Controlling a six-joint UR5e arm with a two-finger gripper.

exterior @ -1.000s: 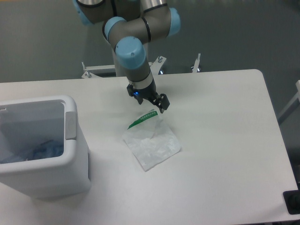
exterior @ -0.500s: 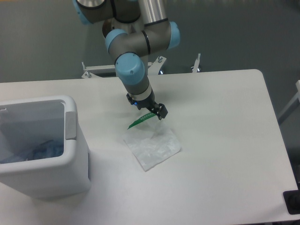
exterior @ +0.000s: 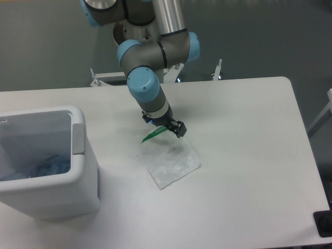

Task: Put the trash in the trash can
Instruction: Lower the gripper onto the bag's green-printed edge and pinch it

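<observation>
Plastic bag (exterior: 169,162) flat on the table (exterior: 249,155), right of the trash can (exterior: 78,179) and well apart from it, green-and-white strip (exterior: 154,135) at the far edge, tilted up. Gripper (exterior: 167,129) down at that strip, apparently pinching it, though hard to tell for sure. Grasping step, by the look of it; next: lift, carry left over the trash can's rim, release. Something bluish (exterior: 49,167) inside the trash can, probably the bottle. Beyond the trash can and table, dark grey floor (exterior: 270,36).
</observation>
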